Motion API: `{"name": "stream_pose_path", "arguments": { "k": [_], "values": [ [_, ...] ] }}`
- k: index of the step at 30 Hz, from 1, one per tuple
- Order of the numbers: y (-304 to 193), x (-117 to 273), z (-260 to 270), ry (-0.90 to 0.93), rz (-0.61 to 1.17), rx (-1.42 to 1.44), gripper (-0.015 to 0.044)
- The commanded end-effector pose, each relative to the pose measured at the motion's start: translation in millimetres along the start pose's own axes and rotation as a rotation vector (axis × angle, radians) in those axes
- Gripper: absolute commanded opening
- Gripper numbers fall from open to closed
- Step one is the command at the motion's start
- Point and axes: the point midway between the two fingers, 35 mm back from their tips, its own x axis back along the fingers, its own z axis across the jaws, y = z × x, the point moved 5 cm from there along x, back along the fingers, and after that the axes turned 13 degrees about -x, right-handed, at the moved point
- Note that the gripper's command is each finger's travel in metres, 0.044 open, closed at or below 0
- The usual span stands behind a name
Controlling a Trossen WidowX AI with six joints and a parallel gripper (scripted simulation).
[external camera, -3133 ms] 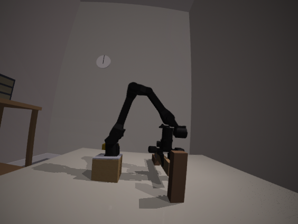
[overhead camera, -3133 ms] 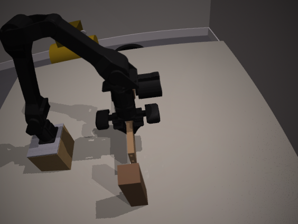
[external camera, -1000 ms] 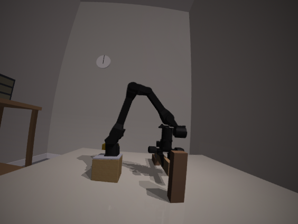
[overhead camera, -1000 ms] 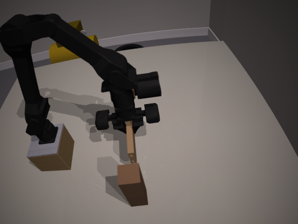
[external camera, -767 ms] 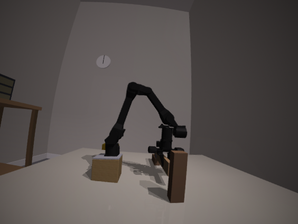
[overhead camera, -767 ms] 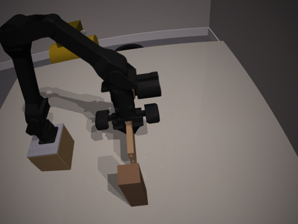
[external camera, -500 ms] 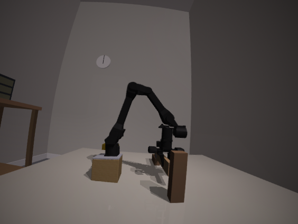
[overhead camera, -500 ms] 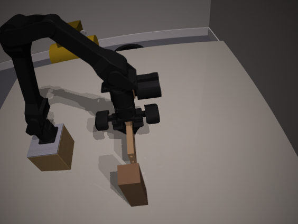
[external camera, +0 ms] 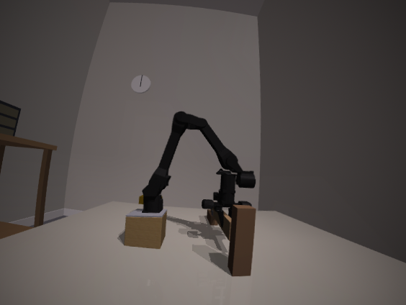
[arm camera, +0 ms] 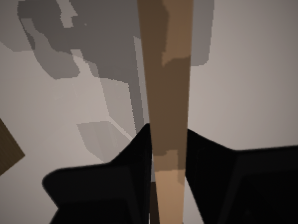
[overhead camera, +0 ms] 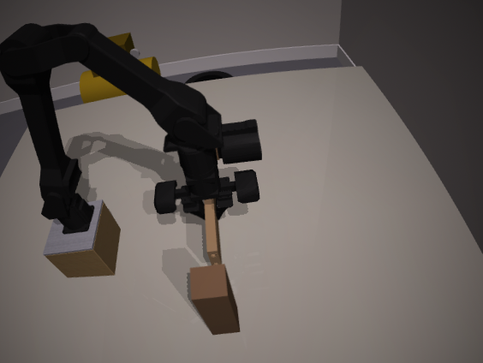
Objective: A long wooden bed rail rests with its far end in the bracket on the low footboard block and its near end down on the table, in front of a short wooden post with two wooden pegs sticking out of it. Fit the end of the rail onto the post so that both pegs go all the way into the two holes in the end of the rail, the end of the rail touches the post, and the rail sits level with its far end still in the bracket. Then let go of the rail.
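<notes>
The pale bench [overhead camera: 364, 214] fills most of the top view and carries everything else. The black arm [overhead camera: 128, 73] arches over it from a mount on a wooden base block [overhead camera: 83, 246] at the left, bending down over the middle of the bench. In the exterior view the same arm [external camera: 201, 140] rises from that block [external camera: 145, 230] and drops behind the post.

The short wooden post [overhead camera: 214, 297] stands upright near the front of the bench; in the exterior view it [external camera: 242, 239] is the tall brown block in the foreground.

The long wooden rail [overhead camera: 211, 231] runs from under the wrist toward the post, its near end lying just at the post's top edge in the top view; whether it touches the post cannot be told. A small peg or hole mark [overhead camera: 214, 255] shows at that end. In the wrist view the rail [arm camera: 167, 100] stretches straight away from the camera.

The claw [overhead camera: 208, 205] points downward and is pinching the rail, its dark fingers pressed against both sides of the wood.

The footboard block and bracket are hidden behind the arm.
</notes>
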Motion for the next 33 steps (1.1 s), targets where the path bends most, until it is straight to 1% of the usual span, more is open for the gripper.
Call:
{"name": "stream_pose_path", "arguments": {
  "k": [1, 33],
  "values": [
    [-1.3, -0.4, -0.5, -0.001, 0.0, 0.003, 0.0],
    [-10.8, 0.6, -2.8, -0.001, 0.001, 0.003, 0.0]
  ]
}}
